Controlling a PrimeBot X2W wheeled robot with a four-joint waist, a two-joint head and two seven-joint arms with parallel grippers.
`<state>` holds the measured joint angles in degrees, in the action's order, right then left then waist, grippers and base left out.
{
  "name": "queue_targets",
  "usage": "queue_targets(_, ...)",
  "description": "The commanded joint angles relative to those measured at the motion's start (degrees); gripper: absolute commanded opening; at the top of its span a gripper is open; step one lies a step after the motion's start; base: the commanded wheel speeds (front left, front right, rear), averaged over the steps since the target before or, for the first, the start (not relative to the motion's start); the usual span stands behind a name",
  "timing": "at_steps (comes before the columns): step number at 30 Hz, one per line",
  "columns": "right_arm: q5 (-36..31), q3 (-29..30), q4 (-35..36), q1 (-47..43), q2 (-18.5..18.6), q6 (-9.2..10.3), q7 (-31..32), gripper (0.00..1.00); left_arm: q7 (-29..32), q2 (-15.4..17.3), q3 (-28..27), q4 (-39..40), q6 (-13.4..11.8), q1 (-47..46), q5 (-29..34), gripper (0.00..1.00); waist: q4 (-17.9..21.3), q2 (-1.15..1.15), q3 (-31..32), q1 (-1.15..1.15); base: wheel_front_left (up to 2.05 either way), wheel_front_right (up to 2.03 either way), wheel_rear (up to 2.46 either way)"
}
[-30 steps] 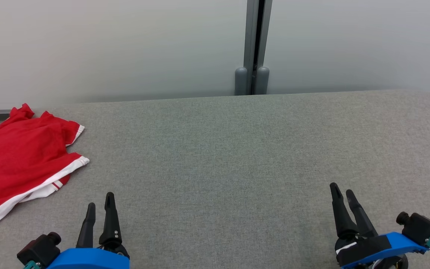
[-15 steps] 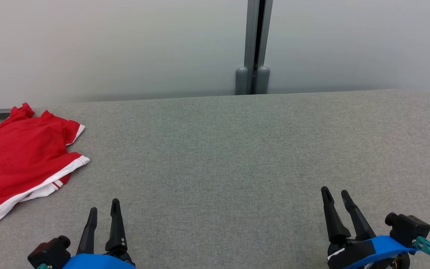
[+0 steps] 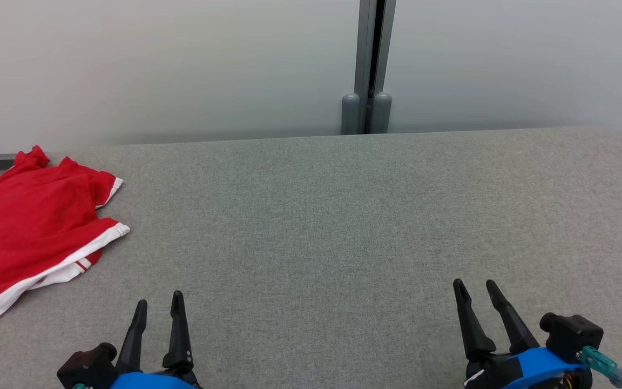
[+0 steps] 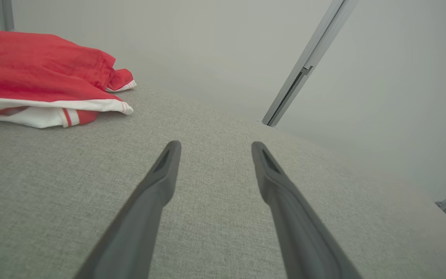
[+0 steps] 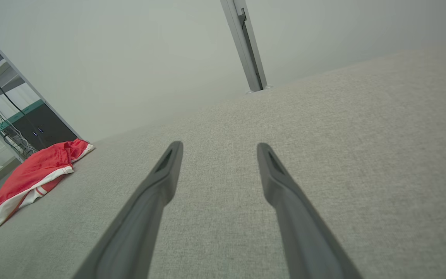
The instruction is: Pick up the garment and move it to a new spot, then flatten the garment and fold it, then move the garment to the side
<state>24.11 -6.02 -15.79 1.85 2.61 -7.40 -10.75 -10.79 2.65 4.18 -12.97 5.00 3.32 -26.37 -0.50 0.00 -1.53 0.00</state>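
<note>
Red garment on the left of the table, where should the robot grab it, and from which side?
Grip the white-trimmed corner of the red garment, the one jutting toward the middle. The garment lies in loose layers, and that corner is a free, thin edge lying flat on the grey table. The open left gripper is nearest; probably come from above, on the garment's right.

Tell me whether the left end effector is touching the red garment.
Apart. The head view shows bare grey surface between the left end effector and the red garment.
</note>
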Motion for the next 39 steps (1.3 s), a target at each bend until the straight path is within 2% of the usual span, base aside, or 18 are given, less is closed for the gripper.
queue_targets(1, -1.15, -0.27, 0.08, 0.24, 0.36, -0.12, -0.66, 1.0, -0.57, 0.3, 0.04, 0.13, -0.38, 0.19, 1.24, 1.0, -0.01, 0.0, -0.03, 0.0, 0.0, 0.0, 0.0)
queue_targets(29, -13.74, -1.53, -1.02, 0.22, 0.41, -0.1, -3.8, 1.0, -3.7, 0.3, 0.73, -2.72, -0.9, 1.13, 11.3, 1.0, -0.12, 0.0, -0.66, 0.0, 0.0, 0.0, 0.0)
queue_targets(39, -13.81, -1.07, -1.12, -0.11, 0.42, -0.1, -4.52, 1.0, -4.49, 0.3, 0.77, -3.53, -0.93, 1.46, 12.71, 1.0, -0.16, 0.0, -0.64, 0.0, 0.0, 0.0, 0.0)
